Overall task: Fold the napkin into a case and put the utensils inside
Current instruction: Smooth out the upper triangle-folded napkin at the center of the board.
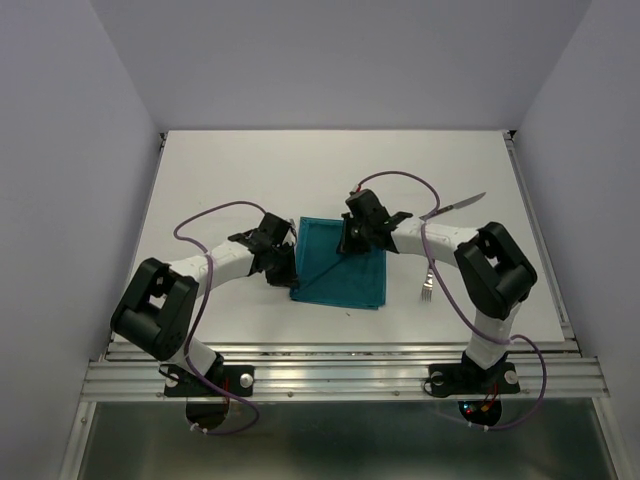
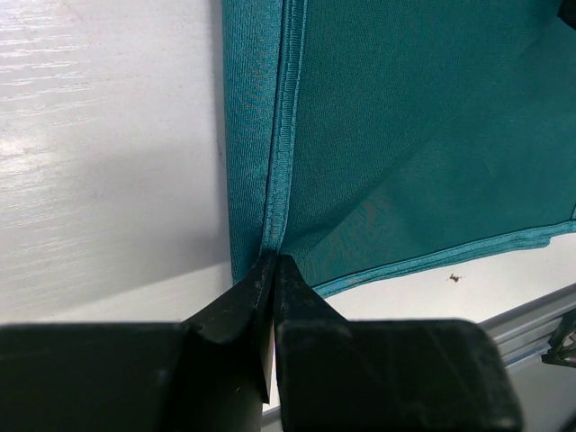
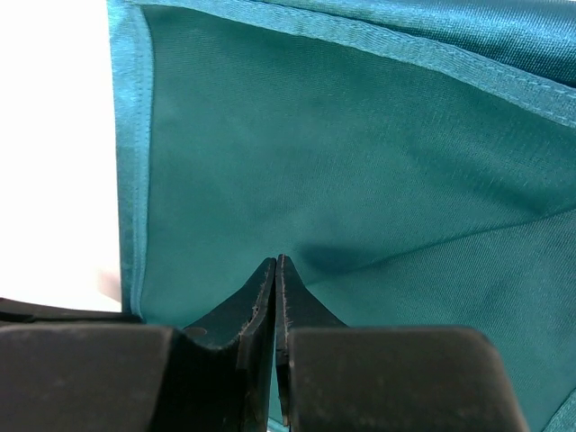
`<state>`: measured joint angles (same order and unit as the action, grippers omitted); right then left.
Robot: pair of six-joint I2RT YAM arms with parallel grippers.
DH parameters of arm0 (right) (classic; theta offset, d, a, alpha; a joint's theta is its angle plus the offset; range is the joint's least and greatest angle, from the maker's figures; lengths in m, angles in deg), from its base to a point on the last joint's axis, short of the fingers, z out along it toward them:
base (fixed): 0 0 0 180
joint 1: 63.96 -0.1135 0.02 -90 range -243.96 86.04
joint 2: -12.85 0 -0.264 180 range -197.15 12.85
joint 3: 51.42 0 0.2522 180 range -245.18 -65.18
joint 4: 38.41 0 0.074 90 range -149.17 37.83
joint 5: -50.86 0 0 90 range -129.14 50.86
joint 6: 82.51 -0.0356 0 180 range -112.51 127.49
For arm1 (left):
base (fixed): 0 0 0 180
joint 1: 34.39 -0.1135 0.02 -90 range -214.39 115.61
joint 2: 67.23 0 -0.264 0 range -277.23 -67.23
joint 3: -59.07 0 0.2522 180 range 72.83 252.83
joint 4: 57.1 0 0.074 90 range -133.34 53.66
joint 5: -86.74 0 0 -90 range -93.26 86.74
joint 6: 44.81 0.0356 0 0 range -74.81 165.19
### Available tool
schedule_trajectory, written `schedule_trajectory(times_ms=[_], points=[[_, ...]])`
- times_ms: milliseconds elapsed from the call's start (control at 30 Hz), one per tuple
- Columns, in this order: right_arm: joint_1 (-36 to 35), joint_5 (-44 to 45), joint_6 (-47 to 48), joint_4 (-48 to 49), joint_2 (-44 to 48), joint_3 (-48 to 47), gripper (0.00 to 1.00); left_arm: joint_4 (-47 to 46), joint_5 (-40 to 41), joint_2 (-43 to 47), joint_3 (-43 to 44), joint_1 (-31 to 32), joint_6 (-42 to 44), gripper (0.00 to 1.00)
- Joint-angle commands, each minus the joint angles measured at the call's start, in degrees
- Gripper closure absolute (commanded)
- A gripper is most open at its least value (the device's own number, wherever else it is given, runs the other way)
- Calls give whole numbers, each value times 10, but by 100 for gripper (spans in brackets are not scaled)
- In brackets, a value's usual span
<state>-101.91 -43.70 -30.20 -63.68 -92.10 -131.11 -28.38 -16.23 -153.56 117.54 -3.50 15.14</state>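
My left hand [image 2: 273, 270] is clamped on the hemmed left edge of the teal napkin [image 1: 345, 275], and my right hand [image 3: 276, 265] is pinched tight on the cloth toward its far side. I judge the two holds are there so a layer can be carried over without the rest sliding on the white surface [image 1: 250, 170]. The napkin lies between my arms, partly doubled over, while the fork [image 1: 428, 288] and knife [image 1: 462, 205] sit off to the right, clear of the folding.
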Motion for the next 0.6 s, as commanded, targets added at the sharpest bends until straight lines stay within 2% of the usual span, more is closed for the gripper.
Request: schedule_trajectory(times_ms=[0, 167, 367, 567], points=[[-5, 3, 10, 2, -10, -26, 93, -7, 10, -5, -7, -1, 5, 88], [-5, -1, 17, -4, -22, -29, 93, -7, 11, -7, -7, -1, 5, 88], [-5, 39, 23, -18, -43, -39, 93, -7, 9, -10, -7, -1, 5, 88], [26, 43, 28, -20, -44, -41, 93, -5, 8, -8, -9, -1, 8, 88]])
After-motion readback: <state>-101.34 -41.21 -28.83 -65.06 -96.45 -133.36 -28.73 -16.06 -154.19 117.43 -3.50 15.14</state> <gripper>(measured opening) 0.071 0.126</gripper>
